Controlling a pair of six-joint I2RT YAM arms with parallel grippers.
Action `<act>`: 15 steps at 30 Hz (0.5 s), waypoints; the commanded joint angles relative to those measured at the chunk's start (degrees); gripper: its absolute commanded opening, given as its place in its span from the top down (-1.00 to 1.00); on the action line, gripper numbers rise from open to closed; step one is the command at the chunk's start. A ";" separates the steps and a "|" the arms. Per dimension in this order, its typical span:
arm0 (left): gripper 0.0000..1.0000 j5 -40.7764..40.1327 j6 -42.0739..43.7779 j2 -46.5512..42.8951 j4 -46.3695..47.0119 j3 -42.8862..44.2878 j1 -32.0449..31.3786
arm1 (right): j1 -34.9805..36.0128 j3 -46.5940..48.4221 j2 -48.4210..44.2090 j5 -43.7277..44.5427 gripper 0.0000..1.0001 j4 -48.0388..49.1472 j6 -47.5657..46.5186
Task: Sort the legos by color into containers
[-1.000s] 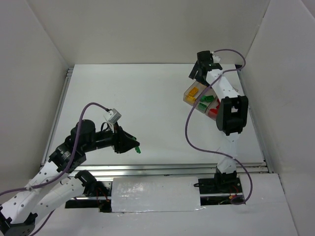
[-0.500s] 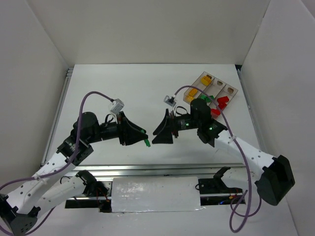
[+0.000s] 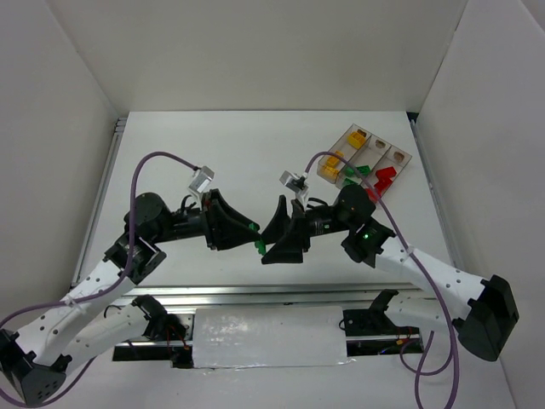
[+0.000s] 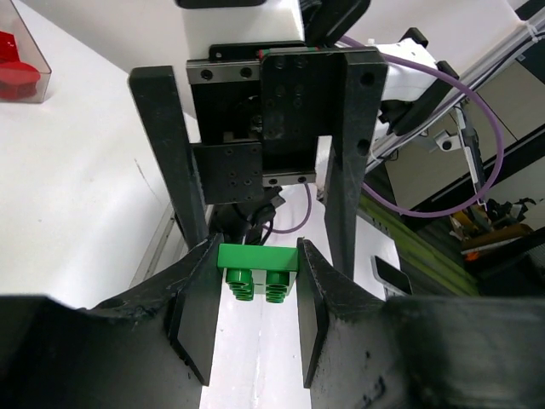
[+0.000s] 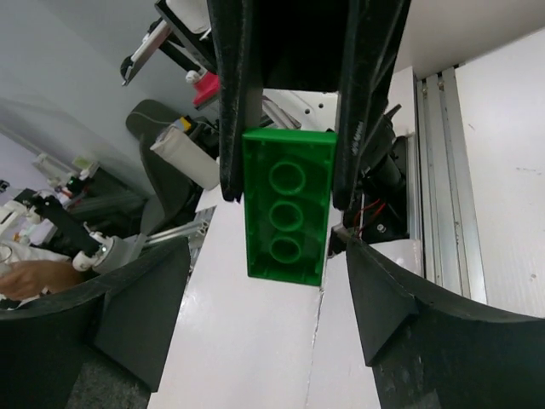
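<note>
My left gripper (image 3: 252, 239) is shut on a green lego (image 3: 258, 247) and holds it above the table's near middle. In the left wrist view the lego (image 4: 258, 266) sits pinched between my fingertips, studs down. My right gripper (image 3: 267, 245) is open and faces the left one, its jaws on either side of the lego without touching it. In the right wrist view the lego (image 5: 285, 217) shows its hollow underside, and my own right gripper (image 5: 268, 315) is spread wide. The clear three-compartment tray (image 3: 400, 158) at the back right holds yellow (image 3: 334, 160), green (image 3: 358, 170) and red (image 3: 383, 176) legos.
White walls enclose the table on the left, back and right. An aluminium rail (image 3: 281, 294) runs along the near edge in front of the arm bases. A corner of the tray with red legos (image 4: 13, 72) shows in the left wrist view.
My right arm has swung from the tray to the table's near middle and now faces the left gripper. My left gripper has moved right and a little up with the green lego.
</note>
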 commanded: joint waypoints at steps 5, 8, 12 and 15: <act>1.00 0.03 -0.32 0.51 3.06 -0.15 0.30 | 2.71 3.73 2.15 4.28 0.23 2.03 -0.30; 0.61 -2.33 1.17 0.60 0.26 0.81 0.38 | 2.71 3.73 1.89 5.77 1.00 0.46 -2.13; -0.99 -13.05 4.16 1.39 -9.93 5.81 0.30 | 1.83 5.05 2.32 12.87 1.00 -12.24 -8.64; -0.99 -29.98 5.66 2.27 -26.23 11.69 0.30 | -6.65 7.06 8.44 20.96 1.00 -22.11 -10.06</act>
